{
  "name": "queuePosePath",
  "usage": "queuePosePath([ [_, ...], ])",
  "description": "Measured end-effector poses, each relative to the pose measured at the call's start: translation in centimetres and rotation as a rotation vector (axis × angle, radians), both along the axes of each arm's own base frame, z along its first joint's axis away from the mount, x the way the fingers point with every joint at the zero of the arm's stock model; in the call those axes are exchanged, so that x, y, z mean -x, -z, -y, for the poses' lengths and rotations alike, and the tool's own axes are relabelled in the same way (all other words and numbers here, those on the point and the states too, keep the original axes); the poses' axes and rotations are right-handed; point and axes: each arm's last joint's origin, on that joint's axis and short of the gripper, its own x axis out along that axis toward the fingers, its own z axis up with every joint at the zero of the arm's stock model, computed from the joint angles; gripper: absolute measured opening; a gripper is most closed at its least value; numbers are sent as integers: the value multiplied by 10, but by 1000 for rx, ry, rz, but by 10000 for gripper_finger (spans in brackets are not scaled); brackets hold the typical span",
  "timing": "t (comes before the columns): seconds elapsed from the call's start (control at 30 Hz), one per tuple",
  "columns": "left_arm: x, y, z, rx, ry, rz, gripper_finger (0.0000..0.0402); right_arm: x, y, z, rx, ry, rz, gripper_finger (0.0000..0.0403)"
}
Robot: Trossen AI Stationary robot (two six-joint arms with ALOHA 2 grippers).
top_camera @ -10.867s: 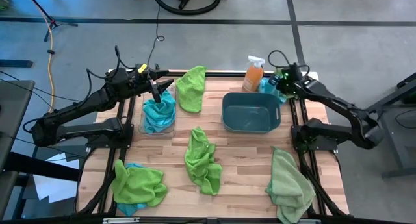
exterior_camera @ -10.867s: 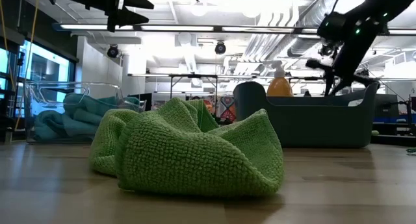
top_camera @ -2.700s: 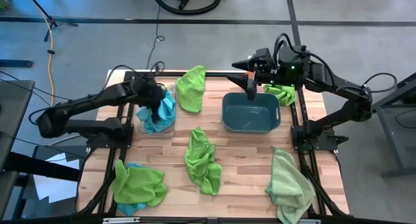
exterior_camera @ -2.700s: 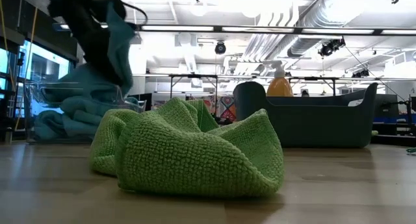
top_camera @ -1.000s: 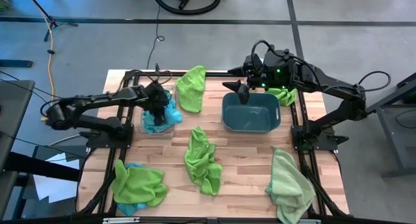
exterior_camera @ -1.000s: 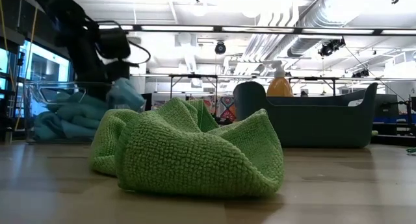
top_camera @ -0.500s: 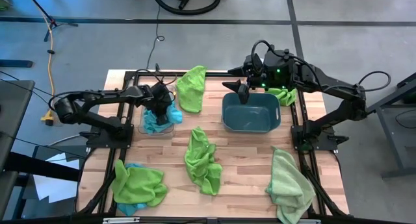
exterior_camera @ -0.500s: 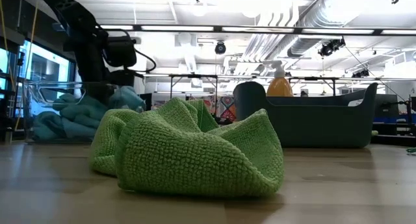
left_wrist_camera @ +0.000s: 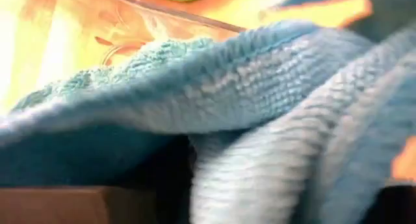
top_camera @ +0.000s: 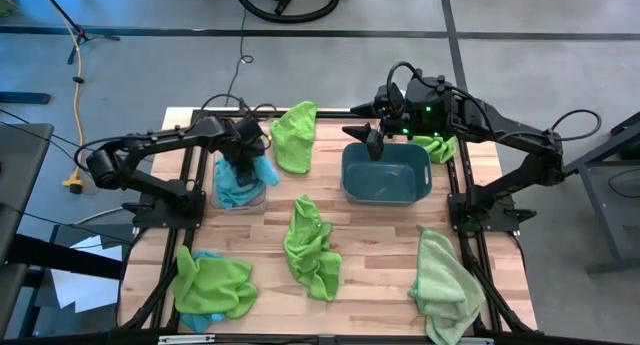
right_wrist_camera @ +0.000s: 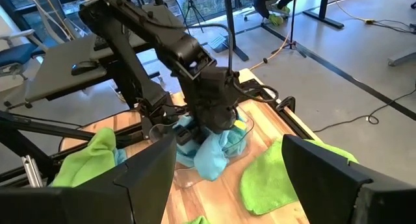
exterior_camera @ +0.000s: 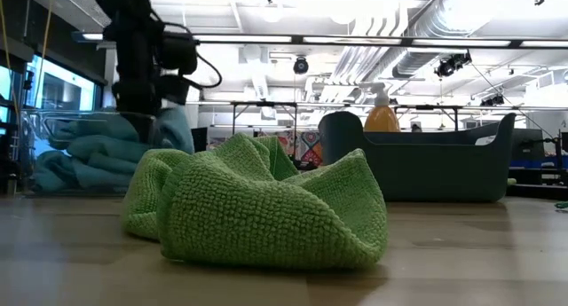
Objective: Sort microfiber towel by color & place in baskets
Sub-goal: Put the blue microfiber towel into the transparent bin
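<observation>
Left wrist view is filled almost wholly by folds of blue towel (left_wrist_camera: 260, 107), so the left gripper's (top_camera: 243, 163) own fingers are hidden and it cannot be told whether they are parted or pinching the cloth; the clear basket (top_camera: 240, 190) wall, the bright bench top and a bit of green towel are seen behind. From above, that gripper is seen down in the clear basket near the bench's back left, on the blue towels heaped there. The right gripper (top_camera: 375, 143) is held over the back left corner of the teal tub (top_camera: 385, 173), fingers spread wide and holding nothing. Five green towels are counted on the bench (top_camera: 380, 235): at the back edge (top_camera: 294, 135), centre (top_camera: 311, 245), front left corner (top_camera: 210, 282), front right corner (top_camera: 445, 288), and one partly hidden under the right arm (top_camera: 436, 146).
</observation>
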Motion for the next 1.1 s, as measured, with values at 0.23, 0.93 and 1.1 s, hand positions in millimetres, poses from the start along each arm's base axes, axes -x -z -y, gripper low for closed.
queuePosePath([
  [0.23,-2,-34,-1,28,9,-32,213,0,0,0,19,-7,-6,277],
  [0.93,10,-103,16,29,-141,296,214,1,3,0,17,-9,-35,277],
  [1.1,-11,-98,27,-3,-84,266,214,1,2,0,17,-9,-34,277],
])
